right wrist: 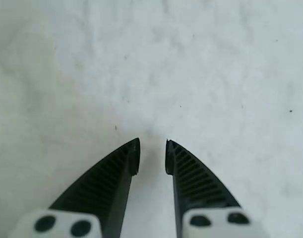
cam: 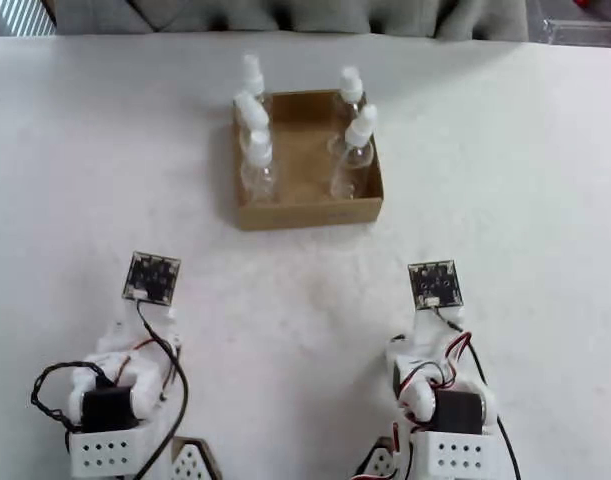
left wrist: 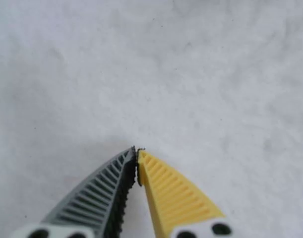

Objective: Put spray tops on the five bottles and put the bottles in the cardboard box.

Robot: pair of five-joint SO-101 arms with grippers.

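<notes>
— At the bottom of the high view sit the two arms [cam: 115,400]. How are their claws?
— Left claw [left wrist: 137,152]: grey and yellow tips touching. Right claw [right wrist: 152,157]: a narrow gap. Both over the white counter [cam: 505,220].
— And higher up?
— Upper centre, the cardboard box [cam: 310,212] holds five spray bottles [cam: 257,170] upright, spray tops [cam: 362,122] on: three left, two right.

Open cardboard box [cam: 307,212], well ahead of both arms [cam: 110,400]. Five clear bottles [cam: 257,178], white spray tops [cam: 257,148] fitted, stand upright inside.
</notes>
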